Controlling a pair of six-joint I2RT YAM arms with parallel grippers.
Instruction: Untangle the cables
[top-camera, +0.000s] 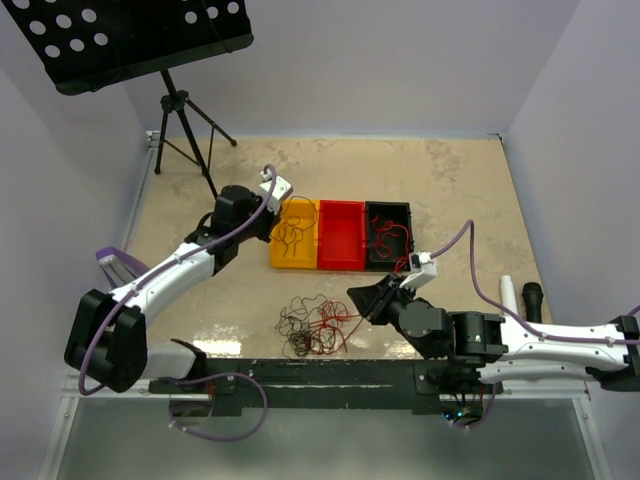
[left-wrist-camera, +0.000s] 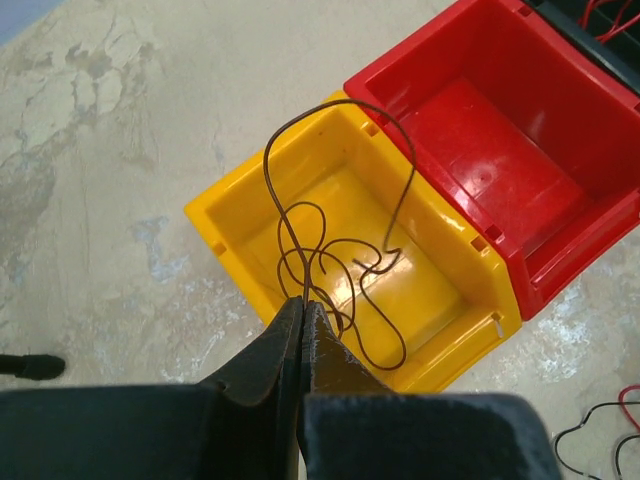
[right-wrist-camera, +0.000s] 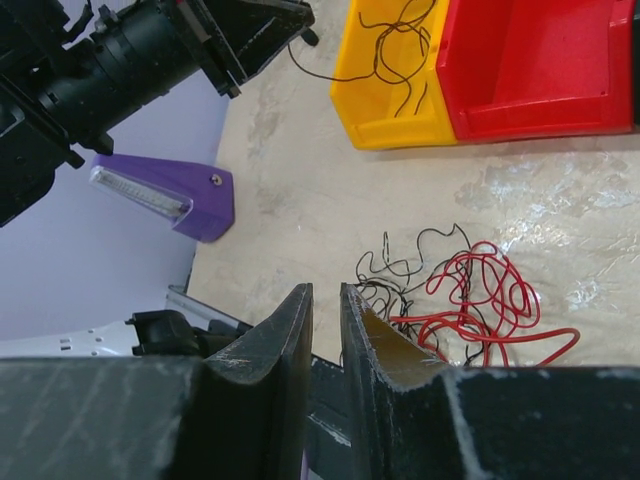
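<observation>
Cables (top-camera: 318, 326) lie tangled before yellow bin (top-camera: 292, 264), red bin (top-camera: 341, 240) and black bin (top-camera: 388, 207).

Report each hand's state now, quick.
Left hand: closed on a dark brown cable that loops over the yellow bin.
Right hand: slightly open, holding nothing.

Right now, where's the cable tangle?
In the top view, the tangle lies centre-front, on the near side of the red bin, just left of the right gripper.

Bright, even light, soft shadows, mild glare on the table (right-wrist-camera: 540, 190).
</observation>
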